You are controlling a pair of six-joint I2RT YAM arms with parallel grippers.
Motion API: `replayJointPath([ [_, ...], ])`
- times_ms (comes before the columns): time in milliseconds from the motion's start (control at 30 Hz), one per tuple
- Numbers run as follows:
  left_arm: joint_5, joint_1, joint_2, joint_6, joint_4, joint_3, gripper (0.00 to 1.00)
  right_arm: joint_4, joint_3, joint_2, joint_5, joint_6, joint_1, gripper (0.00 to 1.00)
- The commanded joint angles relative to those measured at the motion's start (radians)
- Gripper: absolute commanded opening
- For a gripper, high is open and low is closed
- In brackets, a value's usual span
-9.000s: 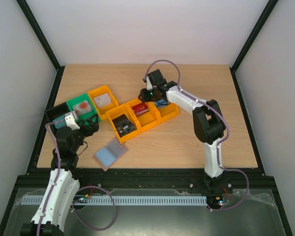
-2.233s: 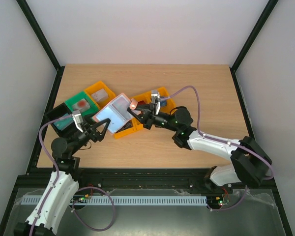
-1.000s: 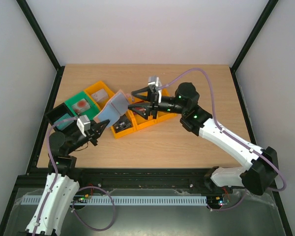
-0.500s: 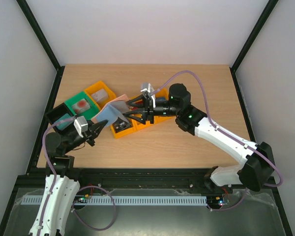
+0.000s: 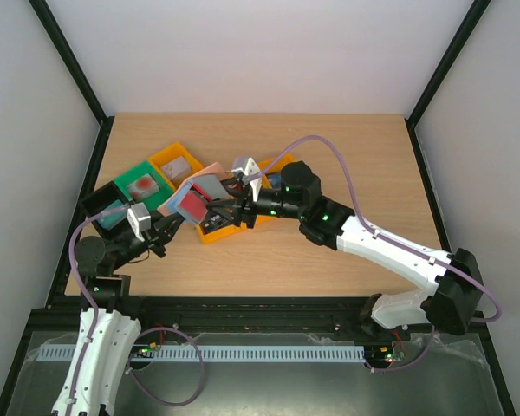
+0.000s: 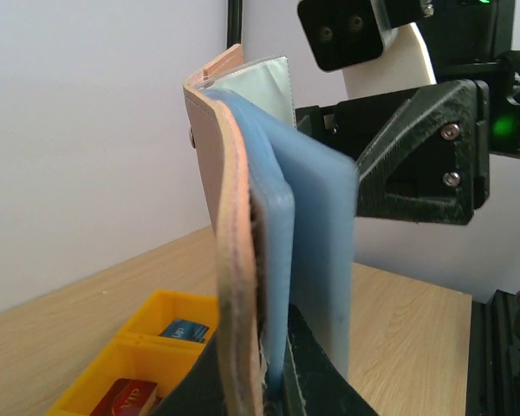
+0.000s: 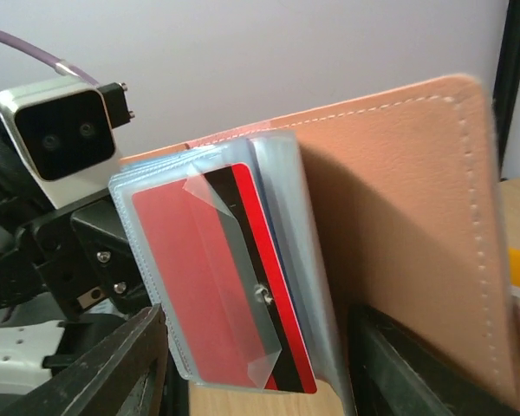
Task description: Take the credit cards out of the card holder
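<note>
1. Looking down from above, the left gripper [image 5: 170,227] is clamping the lower edge of the card holder [image 5: 198,192]. It is holding it up off the table [image 5: 347,147], above the near end of the row of orange bins [image 5: 206,235]. The holder is hanging open, with a red card [image 5: 191,206] showing on its inner face. The right gripper [image 5: 219,201] is hovering at the holder from the right, one finger on each side of its leaves. A green bin [image 5: 122,182] and a black bin [image 5: 90,202] are sitting off to the left.

2. In the left wrist view, the holder is standing upright between the closed fingers at the bottom edge, seen edge-on. Its tan cover [image 6: 230,260] is lying to the left and the light blue leaves [image 6: 316,260] are fanning to the right. The right arm's black finger and the right wrist camera [image 6: 345,33] are hanging just beside those leaves, and I cannot tell whether they are touching. Down on the wood, a red packet [image 6: 126,396] is lying in the nearer orange bin.

3. In the right wrist view, the holder is filling the frame, with the tan cover on the right and the clear sleeves [image 7: 156,208] fanned to the left. The red card is sitting in the front sleeve with a dark stripe running down it. The right fingers are standing apart at the bottom, one either side of the leaves. I cannot tell whether either pad is pressing on them. The left wrist camera [image 7: 59,130] is peering from behind the sleeves.
</note>
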Motion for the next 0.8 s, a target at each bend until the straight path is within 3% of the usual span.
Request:
replayJointPath([
  [0, 0.017, 0.006, -0.008, -0.042, 0.089, 0.008, 0.02, -0.003, 0.012, -0.02, 0.188, -0.053, 0.031, 0.54],
  [100, 0.037, 0.006, -0.01, -0.038, 0.1, 0.001, 0.02, -0.009, 0.015, -0.022, 0.211, -0.059, 0.031, 0.5],
  [267, 0.012, 0.006, -0.009, -0.067, 0.113, -0.006, 0.02, -0.023, -0.012, -0.095, 0.285, -0.088, 0.028, 0.61],
  [433, -0.005, 0.006, -0.002, -0.121, 0.142, -0.02, 0.02, -0.13, 0.003, -0.196, 0.268, -0.156, 0.01, 0.6],
  [500, -0.026, 0.007, 0.001, -0.139, 0.133, -0.02, 0.02, -0.194, 0.03, -0.222, 0.184, -0.193, 0.007, 0.6],
  [633, -0.031, 0.01, 0.006, -0.176, 0.163, -0.031, 0.02, -0.215, 0.065, -0.22, -0.169, -0.197, 0.008, 0.59],
  [767, -0.025, 0.013, 0.015, -0.181, 0.177, -0.029, 0.02, -0.163, 0.097, -0.105, -0.176, -0.097, 0.039, 0.49],
])
